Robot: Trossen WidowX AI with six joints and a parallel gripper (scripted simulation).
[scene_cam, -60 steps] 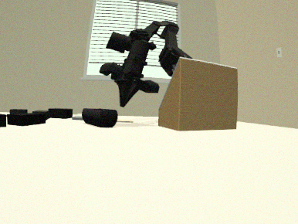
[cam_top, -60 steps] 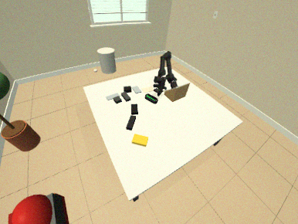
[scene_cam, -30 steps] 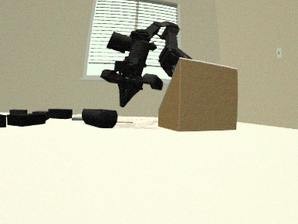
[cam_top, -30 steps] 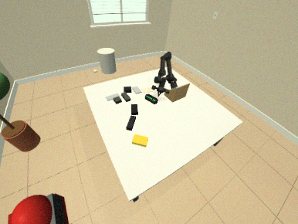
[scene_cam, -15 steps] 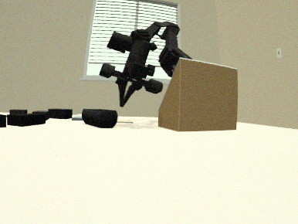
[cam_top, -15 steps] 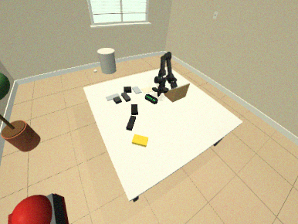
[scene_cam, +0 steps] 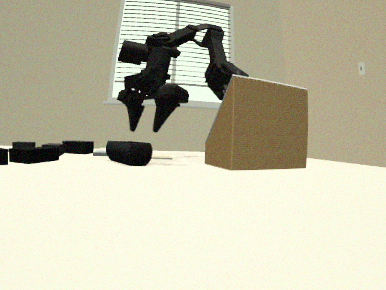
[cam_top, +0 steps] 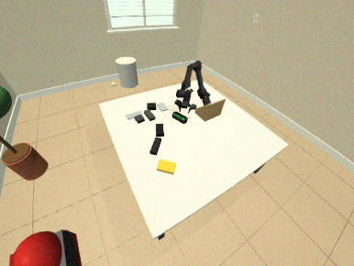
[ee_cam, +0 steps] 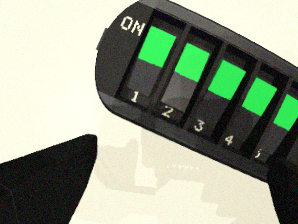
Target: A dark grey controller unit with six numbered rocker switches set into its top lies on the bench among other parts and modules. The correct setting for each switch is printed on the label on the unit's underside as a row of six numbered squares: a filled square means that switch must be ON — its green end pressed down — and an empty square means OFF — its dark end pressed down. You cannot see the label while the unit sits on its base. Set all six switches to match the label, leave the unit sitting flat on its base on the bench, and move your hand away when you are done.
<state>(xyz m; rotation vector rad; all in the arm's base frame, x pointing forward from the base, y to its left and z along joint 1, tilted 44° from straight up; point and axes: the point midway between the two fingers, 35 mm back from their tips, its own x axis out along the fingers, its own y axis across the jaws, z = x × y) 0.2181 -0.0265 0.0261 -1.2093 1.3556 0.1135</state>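
The dark grey controller unit sits on the bench, its switch side up. In the wrist view five numbered rockers show green ends toward the ON mark and dark ends by the numbers; the dark end of switch 2 looks lighter than the others. Which ends are pressed down I cannot tell for certain. Switch 6 is mostly out of frame or covered. The underside label is hidden. My gripper is open and empty above the unit, its right finger overlapping the unit's lower edge in the wrist view.
A brown slanted box stands right of the unit. Several black modules, including one block and another, and a pale grey plate lie to the left. A yellow block lies farther forward.
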